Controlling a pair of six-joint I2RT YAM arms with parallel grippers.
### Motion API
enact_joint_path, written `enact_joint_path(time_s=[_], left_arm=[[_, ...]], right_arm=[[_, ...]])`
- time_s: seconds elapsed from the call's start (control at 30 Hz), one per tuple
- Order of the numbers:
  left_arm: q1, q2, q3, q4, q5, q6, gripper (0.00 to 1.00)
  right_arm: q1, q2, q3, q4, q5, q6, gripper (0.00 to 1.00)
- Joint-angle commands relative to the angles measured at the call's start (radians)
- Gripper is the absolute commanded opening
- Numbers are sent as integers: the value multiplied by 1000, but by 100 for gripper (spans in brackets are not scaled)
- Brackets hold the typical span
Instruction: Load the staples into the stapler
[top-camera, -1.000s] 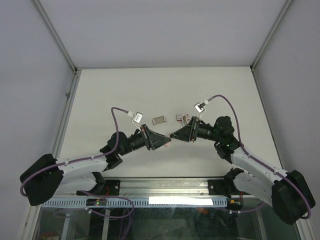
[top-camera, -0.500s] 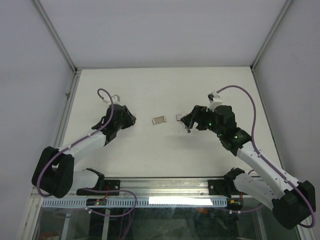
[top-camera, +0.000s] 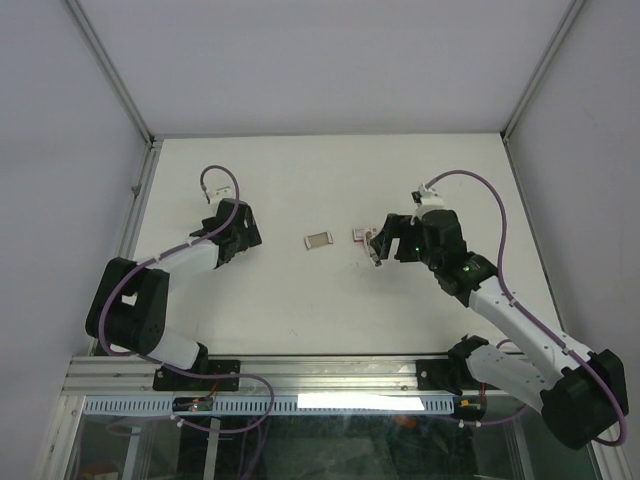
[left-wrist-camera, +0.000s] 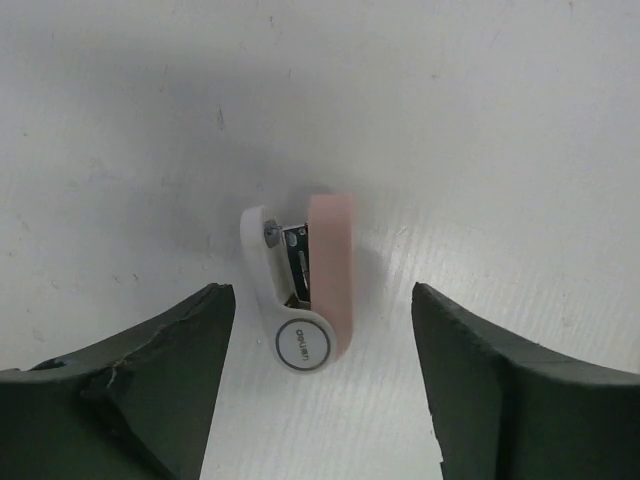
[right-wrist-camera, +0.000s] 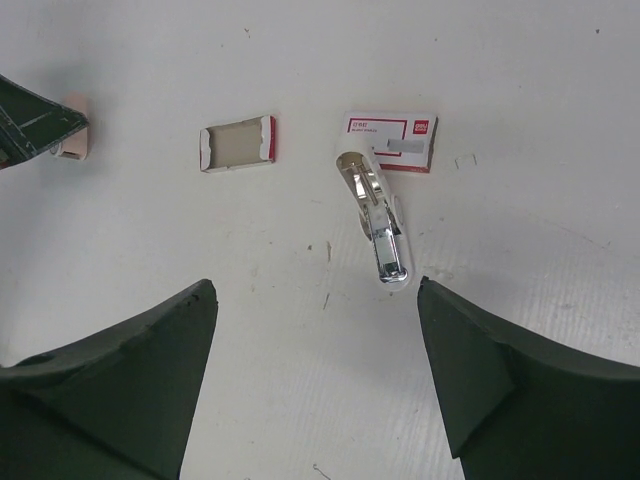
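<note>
The pink and white stapler (left-wrist-camera: 305, 290) lies on its side on the table between the fingers of my left gripper (left-wrist-camera: 322, 296), which is open and not touching it. The stapler (right-wrist-camera: 76, 140) also shows at the far left of the right wrist view. A white stapler, opened to show its shiny metal magazine, lies on the table just below the red-and-white sleeve (right-wrist-camera: 392, 141). The greyish inner tray (right-wrist-camera: 237, 143) lies left of the sleeve. My right gripper (right-wrist-camera: 315, 290) hangs open just short of the white stapler and holds nothing.
In the top view the left gripper (top-camera: 238, 228) is at the table's left, and the right gripper (top-camera: 383, 243) is right of centre. The tray (top-camera: 317, 240) and sleeve (top-camera: 360, 235) lie between them. Raised metal rails border the table (top-camera: 320, 170).
Both grippers were together at the table's centre. The left arm swung to the far left and opened, leaving the stapler on the table. The right gripper drew back to the right.
</note>
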Motion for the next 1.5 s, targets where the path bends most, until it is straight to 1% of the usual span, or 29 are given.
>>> enact_joint_path(time_s=[0.0, 0.13, 0.2, 0.27, 0.3, 0.37, 0.47, 0.53, 0.6, 0.67, 0.8, 0.9, 1.03, 1.13, 1.4, 1.47], left_arm=[[6, -49, 37, 17, -33, 41, 77], [5, -129, 31, 15, -33, 66, 86], [5, -167, 34, 18, 21, 86, 85], [-9, -194, 39, 47, 117, 102, 81], [-37, -200, 39, 72, 163, 108, 79], [-130, -183, 49, 153, 222, 133, 78], [-281, -89, 106, 244, 323, 179, 77], [-345, 5, 151, 307, 403, 202, 76], [-385, 87, 212, 356, 484, 217, 76], [-405, 164, 255, 406, 542, 224, 76], [-408, 299, 331, 486, 628, 219, 76], [-412, 375, 393, 497, 675, 216, 74], [-430, 436, 440, 511, 715, 238, 72], [-435, 466, 459, 508, 718, 253, 68], [-445, 505, 479, 537, 716, 272, 46], [-448, 511, 481, 546, 717, 274, 39]], right_arm=[[-1, 5, 38, 24, 28, -21, 84], [-1, -8, 33, 13, 31, -18, 84], [-1, -19, 29, 7, 36, -20, 84], [-5, -24, 22, 4, 39, -23, 84], [-10, -22, 19, 0, 42, -21, 84], [-34, -11, 11, -8, 38, -7, 84], [-101, 4, -7, -8, -12, 20, 84], [-148, 5, -25, 3, -65, 46, 84], [-192, 1, -46, 14, -103, 65, 84], [-228, -4, -63, 20, -141, 77, 84], [-270, -24, -87, 28, -198, 89, 84], [-281, -39, -99, 28, -213, 91, 84], [-295, -45, -106, 23, -226, 88, 84], [-304, -41, -109, 24, -235, 88, 83], [-316, -29, -112, 34, -259, 91, 83], [-318, -26, -113, 35, -265, 92, 83]])
